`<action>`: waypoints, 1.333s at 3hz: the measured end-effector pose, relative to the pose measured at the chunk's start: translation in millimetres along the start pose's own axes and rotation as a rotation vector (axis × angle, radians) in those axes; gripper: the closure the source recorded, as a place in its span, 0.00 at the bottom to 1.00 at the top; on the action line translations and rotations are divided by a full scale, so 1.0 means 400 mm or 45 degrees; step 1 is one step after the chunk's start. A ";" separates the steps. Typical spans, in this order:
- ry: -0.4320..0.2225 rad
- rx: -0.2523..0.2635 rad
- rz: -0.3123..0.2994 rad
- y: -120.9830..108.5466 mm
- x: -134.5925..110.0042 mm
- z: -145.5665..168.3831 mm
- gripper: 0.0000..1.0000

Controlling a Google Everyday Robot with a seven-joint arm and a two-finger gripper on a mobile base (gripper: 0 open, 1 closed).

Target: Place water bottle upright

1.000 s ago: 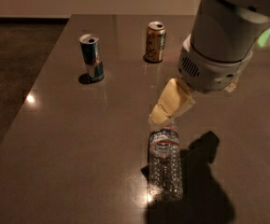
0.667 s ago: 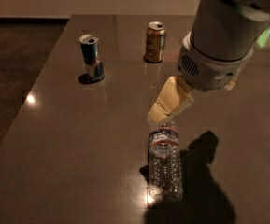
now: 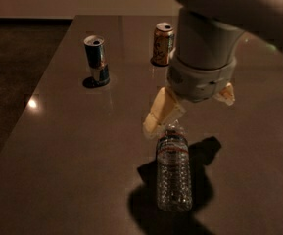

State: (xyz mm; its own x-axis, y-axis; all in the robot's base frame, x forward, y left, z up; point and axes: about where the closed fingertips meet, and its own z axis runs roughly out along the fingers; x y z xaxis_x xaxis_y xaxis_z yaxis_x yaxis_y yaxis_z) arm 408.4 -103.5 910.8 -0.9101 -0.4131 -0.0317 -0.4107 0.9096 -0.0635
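The water bottle [image 3: 173,175], clear and ribbed with a blue-white label and red stripe, appears to lie on its side on the brown table [image 3: 72,151] near the front. Its cap end sits just under my gripper [image 3: 187,115]. The gripper hangs from the grey wrist directly above the bottle's top. Its cream fingers [image 3: 159,115] are spread wider than the bottle neck, and the left one is beside the cap. I cannot tell whether a finger touches the cap.
A blue-silver can [image 3: 97,60] stands upright at the back left. An orange-gold can [image 3: 162,43] stands upright at the back middle, partly behind my arm. The table's left edge drops to dark floor [image 3: 13,72]. A dark shadow lies around the bottle's base.
My arm and gripper have shifted a little to the left over the bottle's top. The bottle has stayed in the same place.
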 end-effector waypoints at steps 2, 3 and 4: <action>0.134 -0.010 0.278 0.057 -0.010 0.075 0.00; 0.196 -0.030 0.375 0.075 -0.006 0.105 0.00; 0.250 -0.031 0.429 0.084 -0.001 0.139 0.00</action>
State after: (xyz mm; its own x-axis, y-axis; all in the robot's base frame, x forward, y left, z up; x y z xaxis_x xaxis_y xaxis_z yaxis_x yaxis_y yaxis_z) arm 398.2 -75.2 853.3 -0.9864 -0.0770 0.1453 -0.0862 0.9946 -0.0582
